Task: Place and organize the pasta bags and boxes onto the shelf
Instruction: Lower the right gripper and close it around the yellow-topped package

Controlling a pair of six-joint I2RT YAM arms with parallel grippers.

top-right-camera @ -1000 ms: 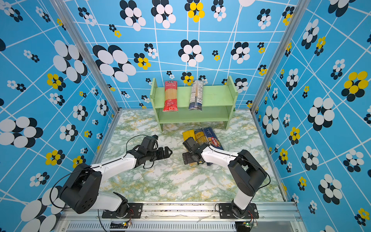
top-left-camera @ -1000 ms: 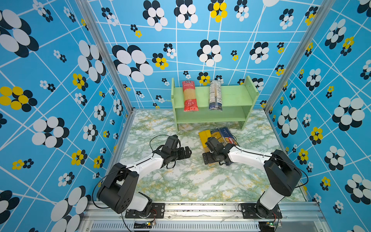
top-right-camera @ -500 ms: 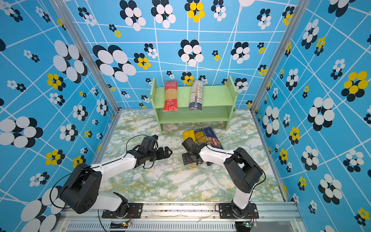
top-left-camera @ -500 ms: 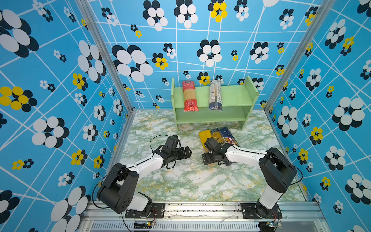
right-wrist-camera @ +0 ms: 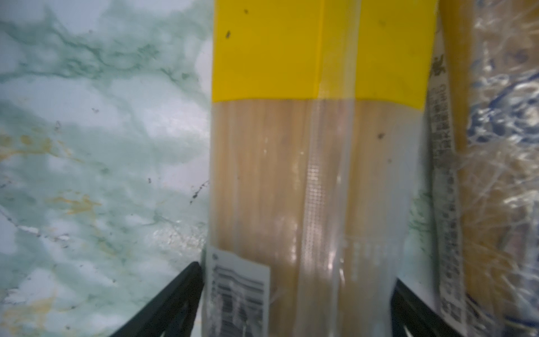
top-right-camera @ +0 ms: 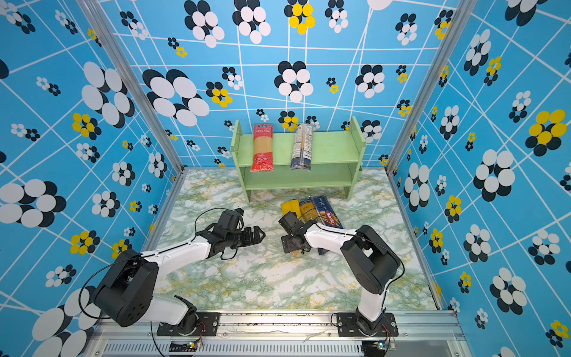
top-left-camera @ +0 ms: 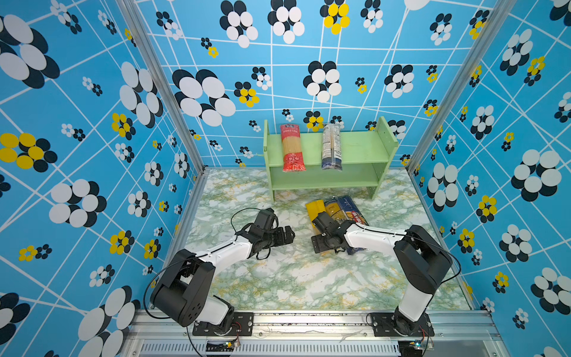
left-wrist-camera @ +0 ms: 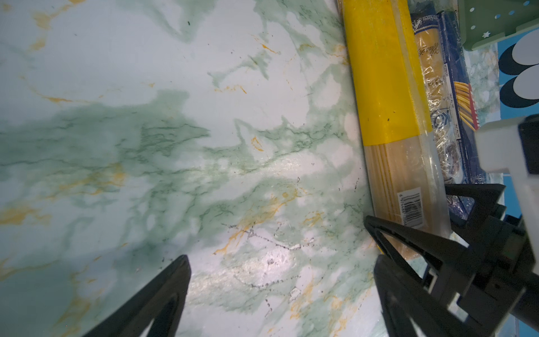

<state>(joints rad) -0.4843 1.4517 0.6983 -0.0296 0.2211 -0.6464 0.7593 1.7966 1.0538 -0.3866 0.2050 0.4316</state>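
Loud blue flower wallpaper on all sides, green marbled tabletop [top-left-camera: 278, 278] underneath.

Both top views first: light green shelf [top-left-camera: 358, 148] against the back wall, already carrying the red-ended bag [top-left-camera: 292, 148] and the clear white/blue-label bag [top-left-camera: 331, 146] on its upper tier, lying front to back and poking past the front edge. Nothing on the lower tier. Down on the table just in front: yellow-topped bag [top-left-camera: 315, 210], blue-ended bag [top-left-camera: 333, 209] and dark blue Barilla box [top-left-camera: 353, 211], side by side and touching. Parked over the near end of the yellow-topped one, the right gripper [top-left-camera: 323, 244]. Off to the side, the left gripper [top-left-camera: 289, 236], spread wide, holding nothing, hovering above bare marble.

Left wrist view: mostly bare table, plus the right arm's fingers [left-wrist-camera: 455, 253] straddling the yellow-topped bag [left-wrist-camera: 385, 87] close to its barcode end.

Right wrist view: same bag [right-wrist-camera: 306, 175] flat on the table between spread jaws, blue-ended bag [right-wrist-camera: 495, 146] pressed right up alongside. Can't tell about any actual squeezing yet.

Worries, just guessing here: grabbing that near one end, so asking for a long pack sagging or swinging on the lift. Slippery film too, so maybe sliding straight out. One finger wedged next to the blue-ended bag, so possibly snagging and dragging that along. Also not much slack for landing on the shelf beside those overhanging packs without knocking one off.
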